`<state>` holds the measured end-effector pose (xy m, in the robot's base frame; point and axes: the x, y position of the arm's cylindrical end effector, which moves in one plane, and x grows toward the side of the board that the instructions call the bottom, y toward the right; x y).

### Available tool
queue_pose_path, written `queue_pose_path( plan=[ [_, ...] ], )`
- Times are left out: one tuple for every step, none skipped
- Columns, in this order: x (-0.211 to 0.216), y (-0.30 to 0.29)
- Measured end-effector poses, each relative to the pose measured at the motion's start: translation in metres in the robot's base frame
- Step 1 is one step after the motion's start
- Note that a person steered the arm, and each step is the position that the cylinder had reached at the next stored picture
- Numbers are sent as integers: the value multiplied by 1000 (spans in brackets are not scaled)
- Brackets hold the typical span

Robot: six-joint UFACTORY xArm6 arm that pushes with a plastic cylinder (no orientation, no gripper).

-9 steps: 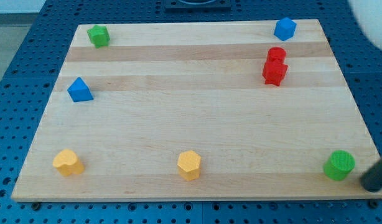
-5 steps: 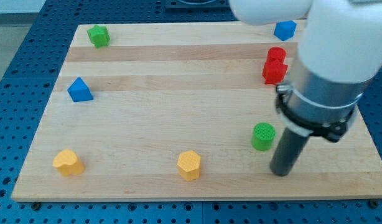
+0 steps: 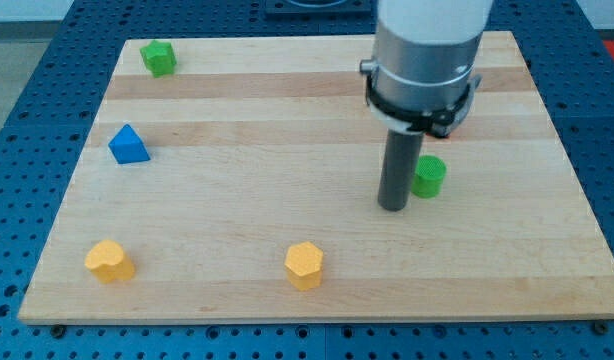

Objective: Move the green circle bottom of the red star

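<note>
Green circle [image 3: 428, 176] had moved up-table — my tip [image 3: 392, 207] stood just left of it; red star hidden; no jaws fitted.

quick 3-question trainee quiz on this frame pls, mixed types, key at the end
1. True or false: my tip is at the view's right of the green circle.
2. Which block lies nearest the view's top-left corner of the board? A) blue triangle B) green block C) yellow block
3. Fill in: two ______ blocks sit near the view's bottom edge.

Key
1. False: the tip is just left of the circle, slightly lower.
2. B
3. yellow; the second one is at the bottom left.
</note>
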<state>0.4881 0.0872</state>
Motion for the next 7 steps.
queue_pose_path(
  plan=[
    [-21,26],
    [-14,30],
    [5,43],
    [1,61],
    [-30,61],
    [-35,61],
    [-32,61]
  ],
)
